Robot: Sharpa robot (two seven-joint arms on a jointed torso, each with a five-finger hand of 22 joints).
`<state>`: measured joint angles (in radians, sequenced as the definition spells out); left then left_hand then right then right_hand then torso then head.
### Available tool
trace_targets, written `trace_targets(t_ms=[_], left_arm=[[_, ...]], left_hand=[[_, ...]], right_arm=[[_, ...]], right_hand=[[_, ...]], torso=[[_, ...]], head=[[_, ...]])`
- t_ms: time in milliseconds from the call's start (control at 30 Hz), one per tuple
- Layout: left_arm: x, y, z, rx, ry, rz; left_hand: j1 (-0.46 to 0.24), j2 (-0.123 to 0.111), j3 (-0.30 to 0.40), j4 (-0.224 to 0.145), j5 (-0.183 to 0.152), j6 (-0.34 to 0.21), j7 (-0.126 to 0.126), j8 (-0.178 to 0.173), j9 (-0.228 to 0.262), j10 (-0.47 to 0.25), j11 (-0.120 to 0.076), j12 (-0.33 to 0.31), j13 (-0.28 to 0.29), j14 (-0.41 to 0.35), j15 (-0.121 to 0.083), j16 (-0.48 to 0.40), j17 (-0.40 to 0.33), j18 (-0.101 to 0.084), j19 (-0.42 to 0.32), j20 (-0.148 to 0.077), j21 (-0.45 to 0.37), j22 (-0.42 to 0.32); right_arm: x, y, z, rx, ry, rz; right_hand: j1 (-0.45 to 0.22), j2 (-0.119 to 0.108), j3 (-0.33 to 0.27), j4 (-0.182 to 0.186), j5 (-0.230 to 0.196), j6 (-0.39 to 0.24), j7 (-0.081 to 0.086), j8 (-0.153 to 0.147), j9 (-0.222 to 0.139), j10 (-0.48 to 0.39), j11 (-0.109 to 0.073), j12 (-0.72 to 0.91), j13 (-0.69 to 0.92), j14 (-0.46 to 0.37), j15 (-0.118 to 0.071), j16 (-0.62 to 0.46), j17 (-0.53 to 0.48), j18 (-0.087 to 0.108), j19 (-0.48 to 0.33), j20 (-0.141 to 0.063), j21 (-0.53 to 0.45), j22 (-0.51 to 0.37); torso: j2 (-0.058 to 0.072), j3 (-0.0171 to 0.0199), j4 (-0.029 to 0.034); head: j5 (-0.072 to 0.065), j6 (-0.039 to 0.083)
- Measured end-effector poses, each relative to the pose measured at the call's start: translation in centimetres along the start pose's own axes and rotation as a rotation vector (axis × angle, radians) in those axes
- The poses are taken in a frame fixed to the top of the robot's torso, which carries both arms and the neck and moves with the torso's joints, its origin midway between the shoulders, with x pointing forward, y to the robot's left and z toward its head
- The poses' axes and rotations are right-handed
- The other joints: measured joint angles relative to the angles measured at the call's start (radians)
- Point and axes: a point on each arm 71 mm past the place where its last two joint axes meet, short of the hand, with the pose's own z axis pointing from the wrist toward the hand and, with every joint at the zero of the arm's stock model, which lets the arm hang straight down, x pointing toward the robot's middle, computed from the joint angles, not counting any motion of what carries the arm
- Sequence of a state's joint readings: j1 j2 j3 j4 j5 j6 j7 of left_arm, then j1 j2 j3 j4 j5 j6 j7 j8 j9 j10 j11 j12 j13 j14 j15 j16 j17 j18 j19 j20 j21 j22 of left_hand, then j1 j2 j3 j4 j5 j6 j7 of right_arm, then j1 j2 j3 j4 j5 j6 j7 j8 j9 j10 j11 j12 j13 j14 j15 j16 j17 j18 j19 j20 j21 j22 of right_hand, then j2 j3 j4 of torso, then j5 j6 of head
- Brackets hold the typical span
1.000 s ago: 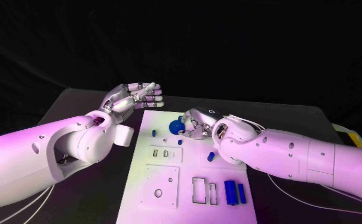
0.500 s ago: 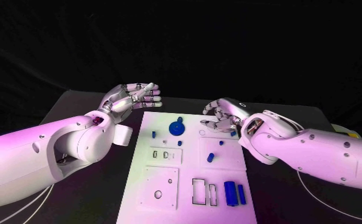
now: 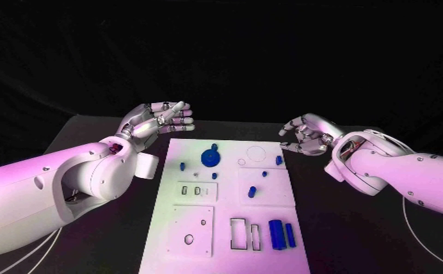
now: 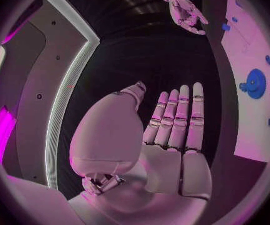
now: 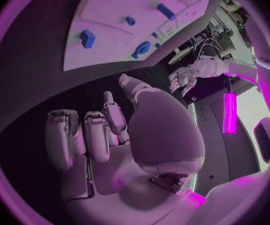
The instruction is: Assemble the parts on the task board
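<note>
Task board [image 3: 226, 223] lies mid-table with the blue gear [image 3: 210, 157] at its far end; I see my left robot hand [image 3: 155, 120] and right robot hand [image 3: 307, 135] both empty, fingers apart, flanking it

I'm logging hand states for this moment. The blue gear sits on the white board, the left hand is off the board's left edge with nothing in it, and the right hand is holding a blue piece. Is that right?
One thing is wrong: the right hand holds nothing. The head view shows it off the board's right edge with nothing in its fingers. The blue gear does sit on the board, and the left hand is empty off the left edge.
</note>
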<state>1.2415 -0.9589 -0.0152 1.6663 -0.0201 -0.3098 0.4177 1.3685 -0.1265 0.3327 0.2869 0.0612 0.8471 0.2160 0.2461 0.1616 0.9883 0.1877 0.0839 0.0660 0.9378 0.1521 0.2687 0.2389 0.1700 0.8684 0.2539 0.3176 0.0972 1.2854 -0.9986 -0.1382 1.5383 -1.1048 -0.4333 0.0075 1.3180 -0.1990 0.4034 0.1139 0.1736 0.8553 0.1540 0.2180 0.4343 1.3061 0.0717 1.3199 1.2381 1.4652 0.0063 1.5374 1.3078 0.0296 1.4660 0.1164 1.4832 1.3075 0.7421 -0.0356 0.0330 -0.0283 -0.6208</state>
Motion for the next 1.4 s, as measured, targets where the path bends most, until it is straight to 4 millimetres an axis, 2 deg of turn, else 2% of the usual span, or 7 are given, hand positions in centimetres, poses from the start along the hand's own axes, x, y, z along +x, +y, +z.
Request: trace_targets(t_ms=[200,367,533,633,967,1333,1400], left_arm=[[-0.3,0.0,0.1,0.000,-0.006,0.003],[-0.7,0.1,0.1,0.000,-0.012,0.005],[-0.8,0.1,0.1,0.000,-0.014,0.006],[-0.9,0.1,0.0,0.000,-0.017,0.007],[-1.0,0.0,0.0,0.000,-0.017,0.007],[-1.1,0.0,0.0,0.000,-0.018,0.008],[-1.2,0.0,0.0,0.000,-0.018,0.008]], left_hand=[[0.000,0.000,0.000,0.000,0.000,0.000,0.000,0.000,0.000,0.000,0.000,0.000,0.000,0.000,0.000,0.000,0.000,0.000,0.000,0.000,0.000,0.000],[0.000,0.000,0.000,0.000,0.000,0.000,0.000,0.000,0.000,0.000,0.000,0.000,0.000,0.000,0.000,0.000,0.001,0.000,0.000,0.000,0.000,0.000],[0.000,0.000,0.000,0.000,0.000,0.000,0.000,0.000,0.000,0.000,0.000,0.000,0.000,0.000,0.000,0.000,0.001,0.000,0.000,0.000,0.000,-0.001],[0.000,0.000,0.000,0.000,0.000,0.000,0.000,0.000,0.000,0.000,0.000,0.000,0.000,0.000,0.000,0.000,0.001,0.000,0.000,0.000,0.000,-0.001],[0.000,0.000,-0.002,-0.002,0.000,0.000,0.000,0.000,0.000,0.000,0.000,0.000,0.000,0.000,0.000,0.000,0.001,0.000,0.000,0.000,0.000,-0.001],[0.000,0.000,-0.003,-0.003,0.000,0.000,0.000,0.000,0.000,0.000,0.000,0.000,0.000,0.000,0.000,0.000,0.001,0.000,0.000,0.000,0.000,-0.002],[0.000,0.000,-0.003,-0.003,0.000,0.000,0.000,0.000,0.000,0.000,0.000,-0.004,0.000,0.000,0.000,0.000,0.001,0.000,0.000,0.000,0.000,-0.002]], right_arm=[[1.3,-2.4,-0.8,0.036,0.038,0.024],[2.3,-3.7,-1.0,0.059,0.052,0.034],[3.0,-4.1,-0.9,0.061,0.057,0.046],[3.3,-4.2,-0.8,0.060,0.056,0.053],[4.3,-4.1,-0.4,0.053,0.061,0.071],[5.4,-3.8,0.0,0.046,0.076,0.085],[5.4,-3.7,0.0,0.045,0.076,0.087]], right_hand=[[0.009,0.002,0.006,-0.006,0.000,-0.006,-0.006,-0.010,-0.004,-0.001,-0.001,-0.003,0.000,0.001,-0.003,0.004,0.000,0.000,0.000,-0.002,0.000,0.000],[0.009,0.001,0.011,-0.011,-0.005,-0.034,0.006,-0.032,-0.012,-0.001,-0.001,-0.003,0.000,0.001,-0.003,0.004,0.000,0.000,0.000,-0.002,0.000,0.000],[0.009,0.001,0.007,-0.015,-0.042,-0.076,0.016,-0.059,-0.020,0.004,0.004,-0.003,0.001,0.001,-0.003,0.004,0.000,0.000,0.000,-0.002,0.000,0.000],[0.009,0.001,0.003,-0.018,-0.048,-0.100,0.019,-0.073,-0.023,0.003,0.010,-0.003,0.002,0.000,0.003,0.004,0.000,0.000,0.000,-0.002,0.000,0.000],[0.009,0.001,0.002,-0.019,-0.048,-0.103,0.020,-0.074,-0.022,0.007,0.014,-0.003,0.008,0.001,0.005,0.004,0.000,0.000,0.000,-0.002,0.000,0.001],[0.001,0.009,0.002,-0.019,-0.048,-0.063,0.024,-0.056,-0.011,0.012,0.019,0.006,0.016,0.001,0.005,0.008,0.000,0.000,0.000,-0.002,0.004,0.000],[0.002,0.014,0.002,-0.019,-0.048,-0.048,0.025,-0.048,-0.008,0.012,0.019,0.008,0.018,0.001,0.005,0.008,0.000,0.000,0.001,0.004,0.004,0.000]], torso=[[-0.001,0.0028,-0.0025],[-0.002,0.0058,-0.0032],[-0.002,0.0059,-0.0032],[-0.002,0.0054,-0.0034],[-0.002,0.0033,-0.0028],[-0.002,0.0033,-0.0018],[-0.002,0.0033,-0.0020]], head=[[-0.003,-0.002],[-0.001,-0.007],[0.000,-0.011],[0.001,-0.013],[-0.002,-0.018],[0.007,-0.023],[0.008,-0.023]])
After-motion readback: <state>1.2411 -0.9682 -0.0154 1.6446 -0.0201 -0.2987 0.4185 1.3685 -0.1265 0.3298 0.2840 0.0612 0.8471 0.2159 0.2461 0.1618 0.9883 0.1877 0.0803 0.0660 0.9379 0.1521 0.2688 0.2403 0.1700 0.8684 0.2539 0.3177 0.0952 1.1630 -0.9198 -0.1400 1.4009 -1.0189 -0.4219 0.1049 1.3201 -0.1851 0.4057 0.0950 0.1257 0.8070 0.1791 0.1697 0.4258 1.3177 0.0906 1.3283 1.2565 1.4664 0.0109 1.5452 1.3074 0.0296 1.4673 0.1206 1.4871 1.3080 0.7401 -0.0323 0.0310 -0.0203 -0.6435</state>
